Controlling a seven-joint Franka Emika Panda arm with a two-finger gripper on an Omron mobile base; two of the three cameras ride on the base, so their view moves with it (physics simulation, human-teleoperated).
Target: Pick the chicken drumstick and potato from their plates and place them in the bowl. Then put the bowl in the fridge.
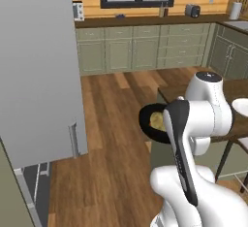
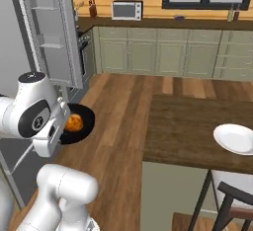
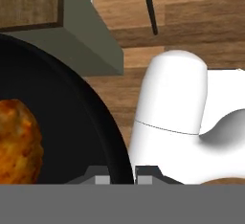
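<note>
Left base view: the white arm rises from the lower right, and behind its forearm a glossy black bowl (image 1: 147, 119) is held in the air above the wooden floor (image 1: 116, 138), just left of the corner of a brown desk (image 1: 169, 94). A yellowish potato (image 1: 156, 120) lies inside the bowl, partly hidden by the arm. A tall light-grey fridge (image 1: 41, 75) fills the left side, well apart from the bowl. A white plate (image 1: 240, 106) sits at the right edge on the desk. Olive-green cabinets (image 1: 145, 46) line the far wall.

Right base view: the arm stands at the lower left, and the bowl (image 2: 85, 121) juts out from behind its wrist, over the floor (image 2: 118, 126). An orange-brown chicken drumstick (image 2: 74, 123) rests in the bowl. The fridge's open door (image 2: 52, 32), with shelves on its inner side, stands just behind the arm. One plate (image 2: 236, 138) lies on the desk (image 2: 183, 126) at the right, well apart from the bowl.

Hand view: the hand (image 3: 120, 176) is clamped on the bowl's black rim (image 3: 103, 122), a fingertip on either side of it. The drumstick (image 3: 16, 141) lies inside the bowl at the left. Beyond the rim are the desk corner (image 3: 28, 3) and floor (image 3: 191, 22)
</note>
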